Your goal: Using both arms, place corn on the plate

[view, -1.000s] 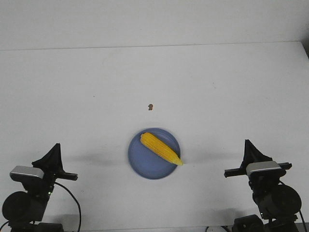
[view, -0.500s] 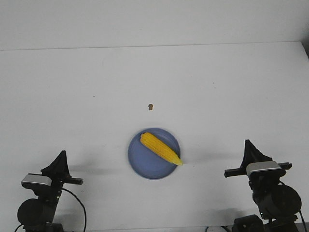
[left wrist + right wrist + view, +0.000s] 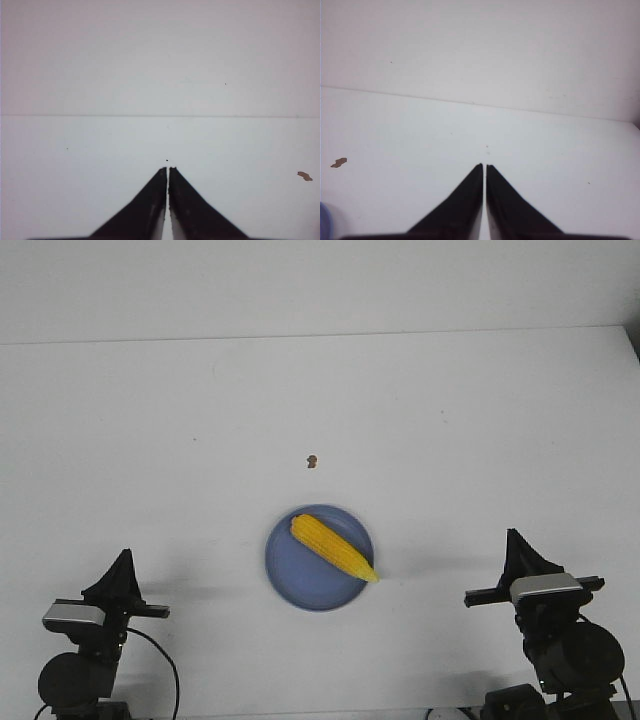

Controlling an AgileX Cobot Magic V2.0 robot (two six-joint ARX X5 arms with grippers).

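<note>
The yellow corn point(image 3: 334, 547) lies slantwise on the light blue plate point(image 3: 292, 580) near the table's front middle, its thin end reaching the plate's right rim. My left gripper point(image 3: 122, 556) rests shut at the front left, well apart from the plate. In the left wrist view the left gripper point(image 3: 167, 169) holds nothing, only a hairline slit between its black fingers. My right gripper point(image 3: 513, 535) sits shut at the front right, also clear of the plate. The right wrist view shows the right gripper point(image 3: 484, 165) empty, with a sliver of the plate point(image 3: 324, 222) at the picture's edge.
A tiny brown speck point(image 3: 312, 461) lies on the white table beyond the plate; this speck point(image 3: 304, 176) shows in the left wrist view, and the speck point(image 3: 339, 162) in the right wrist view too. The table's far edge point(image 3: 320, 335) meets a pale wall.
My left arm has moved lower, then settled. The right arm, corn and plate have not moved.
</note>
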